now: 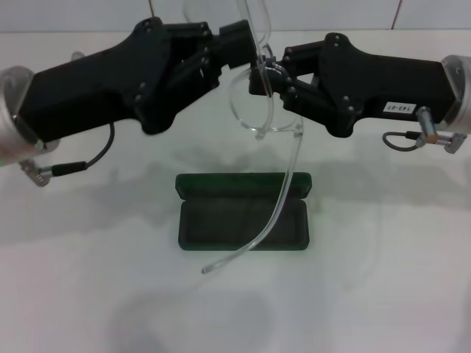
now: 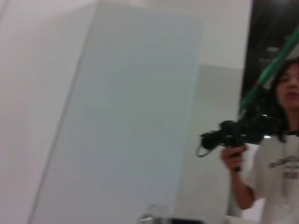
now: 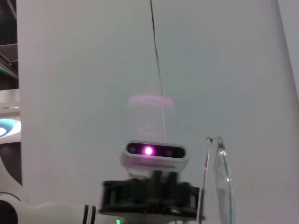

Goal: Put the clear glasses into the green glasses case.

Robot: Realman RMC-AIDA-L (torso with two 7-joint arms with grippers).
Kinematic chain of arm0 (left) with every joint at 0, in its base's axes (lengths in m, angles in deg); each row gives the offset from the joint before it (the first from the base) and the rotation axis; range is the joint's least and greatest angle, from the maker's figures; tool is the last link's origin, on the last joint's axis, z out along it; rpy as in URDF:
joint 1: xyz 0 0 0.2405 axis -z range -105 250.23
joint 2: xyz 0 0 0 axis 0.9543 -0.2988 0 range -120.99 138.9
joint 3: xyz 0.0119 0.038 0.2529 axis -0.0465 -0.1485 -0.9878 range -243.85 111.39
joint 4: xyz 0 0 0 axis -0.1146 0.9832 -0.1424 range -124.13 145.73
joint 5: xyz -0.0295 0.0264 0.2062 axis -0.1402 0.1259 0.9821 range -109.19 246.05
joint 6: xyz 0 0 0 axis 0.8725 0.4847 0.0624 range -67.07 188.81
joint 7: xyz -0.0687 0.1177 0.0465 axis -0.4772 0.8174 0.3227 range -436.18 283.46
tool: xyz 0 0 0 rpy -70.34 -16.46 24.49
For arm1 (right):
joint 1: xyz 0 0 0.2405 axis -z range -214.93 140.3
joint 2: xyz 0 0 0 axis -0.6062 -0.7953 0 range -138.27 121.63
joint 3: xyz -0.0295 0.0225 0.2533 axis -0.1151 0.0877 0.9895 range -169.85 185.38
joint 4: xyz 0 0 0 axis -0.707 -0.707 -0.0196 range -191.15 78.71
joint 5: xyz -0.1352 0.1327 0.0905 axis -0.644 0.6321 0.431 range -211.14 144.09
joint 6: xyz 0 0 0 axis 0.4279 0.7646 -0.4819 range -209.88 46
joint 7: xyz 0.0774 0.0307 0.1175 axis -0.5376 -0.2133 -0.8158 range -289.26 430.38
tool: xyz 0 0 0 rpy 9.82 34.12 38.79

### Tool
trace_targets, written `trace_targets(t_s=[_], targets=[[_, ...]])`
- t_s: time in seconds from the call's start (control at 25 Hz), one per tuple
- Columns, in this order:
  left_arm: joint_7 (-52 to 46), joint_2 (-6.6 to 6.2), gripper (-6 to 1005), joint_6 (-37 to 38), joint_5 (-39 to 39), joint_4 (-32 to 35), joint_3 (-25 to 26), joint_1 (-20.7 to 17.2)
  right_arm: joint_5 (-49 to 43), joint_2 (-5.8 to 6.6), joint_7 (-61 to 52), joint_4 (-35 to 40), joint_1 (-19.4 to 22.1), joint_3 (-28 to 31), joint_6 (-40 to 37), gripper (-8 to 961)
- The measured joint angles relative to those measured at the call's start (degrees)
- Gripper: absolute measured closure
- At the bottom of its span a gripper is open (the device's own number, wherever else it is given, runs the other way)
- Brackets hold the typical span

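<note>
The clear glasses (image 1: pixel 237 112) hang in the air between my two grippers, above the table's middle. One long clear arm droops down across the green glasses case (image 1: pixel 221 220) and ends near its front edge; the other arm curves upward out of view. The case lies open on the table below, its dark lining showing and nothing resting inside. My left gripper (image 1: pixel 241 40) is shut on the glasses' upper part. My right gripper (image 1: pixel 263 72) is shut on the frame from the other side. The right wrist view shows the glasses (image 3: pixel 219 179) edge-on.
The white table (image 1: pixel 383 279) spreads around the case. A tiled wall rises behind it. The right wrist view looks at the left arm's wrist camera (image 3: pixel 154 151). In the left wrist view a person (image 2: pixel 275 154) holds a black device beside a white wall.
</note>
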Motion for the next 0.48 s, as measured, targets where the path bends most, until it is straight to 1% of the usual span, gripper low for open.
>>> trace_targets(t_s=[0.2, 0.28, 0.36, 0.4, 0.48], targets=[[1.16, -0.32, 951, 6.24, -0.81, 0.74, 0.59, -0.05, 1.4, 0.33, 0.36, -0.04, 1.32, 0.54, 0.11, 849], [1.26, -0.48, 952, 7.11, -0.85, 1.05, 0.62, -0.32, 2.97, 0.55, 0.82, -0.05, 2.38, 1.53, -0.32, 849], [1.57, -0.66, 952, 7.86, -0.86, 1.25, 0.64, -0.8, 4.12, 0.66, 1.06, -0.06, 3.49, 3.95, -1.89, 849], [1.72, -0.72, 952, 8.01, -0.84, 1.23, 0.64, -0.98, 4.62, 0.68, 1.04, -0.09, 4.33, 6.75, -3.96, 848], [2.09, -0.81, 952, 8.13, -0.63, 0.77, 0.65, -1.25, 5.74, 0.57, 0.92, -0.68, 5.24, 9.95, -6.56, 848]])
